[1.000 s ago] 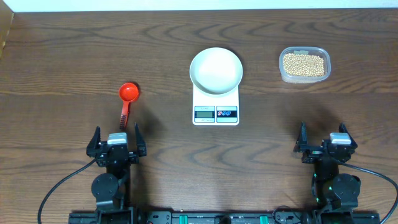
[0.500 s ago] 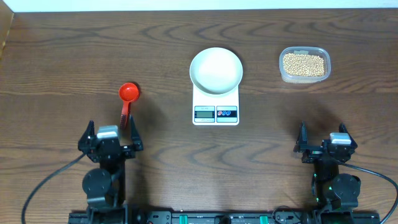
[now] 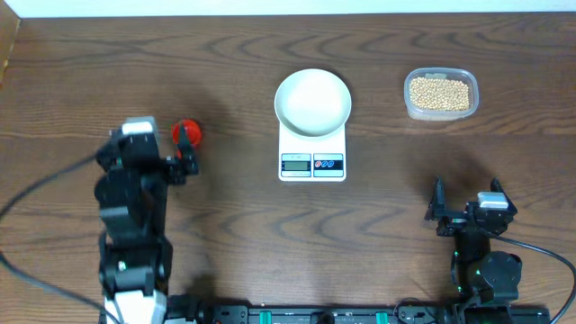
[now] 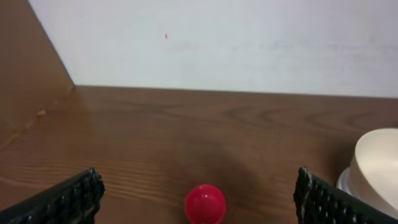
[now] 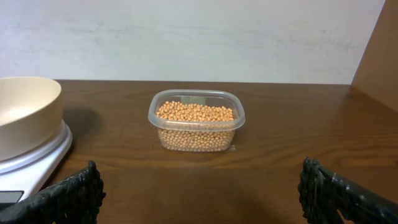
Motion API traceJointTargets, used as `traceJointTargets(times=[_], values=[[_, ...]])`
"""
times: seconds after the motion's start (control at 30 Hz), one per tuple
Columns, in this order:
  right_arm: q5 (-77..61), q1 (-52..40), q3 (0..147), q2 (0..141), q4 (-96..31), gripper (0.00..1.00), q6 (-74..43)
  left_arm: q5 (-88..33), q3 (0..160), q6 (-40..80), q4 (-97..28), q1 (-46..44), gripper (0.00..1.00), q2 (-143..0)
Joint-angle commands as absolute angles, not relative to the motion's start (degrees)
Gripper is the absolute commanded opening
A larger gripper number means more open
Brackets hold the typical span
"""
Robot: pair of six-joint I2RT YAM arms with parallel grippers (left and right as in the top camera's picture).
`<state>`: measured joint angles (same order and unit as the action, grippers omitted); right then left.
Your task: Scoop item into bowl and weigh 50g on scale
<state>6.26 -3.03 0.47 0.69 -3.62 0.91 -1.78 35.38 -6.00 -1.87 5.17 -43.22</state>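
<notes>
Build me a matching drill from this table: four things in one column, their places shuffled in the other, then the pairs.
Things
1. white bowl
2. beans
3. red scoop
4. right gripper

Places
A. in the clear tub, far right
B. near right, open and empty
C. on the scale
D. on the table, left of the scale

Pairs: 1-C, 2-A, 3-D, 4-B
</notes>
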Motion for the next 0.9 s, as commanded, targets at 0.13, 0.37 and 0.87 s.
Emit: traceJointTargets(times=[0.13,0.37,0.87], values=[[6.94,-3.25,0.32,0.30,-3.66,0.99,1.80,-5.39,50.50,-5.10,-10.28,5.50,1.00,-55.53],[6.96,-3.25,0.32,0.30,-3.66,0.99,1.80,-13.82,63.72,-5.02,-19.90,9.10,1.00,-65.17],[6.96,-3.25,0.32,0.30,-3.66,0.99,1.80,-33.89,83.29,-2.96,-34.35,19.59,1.00,-78.89]])
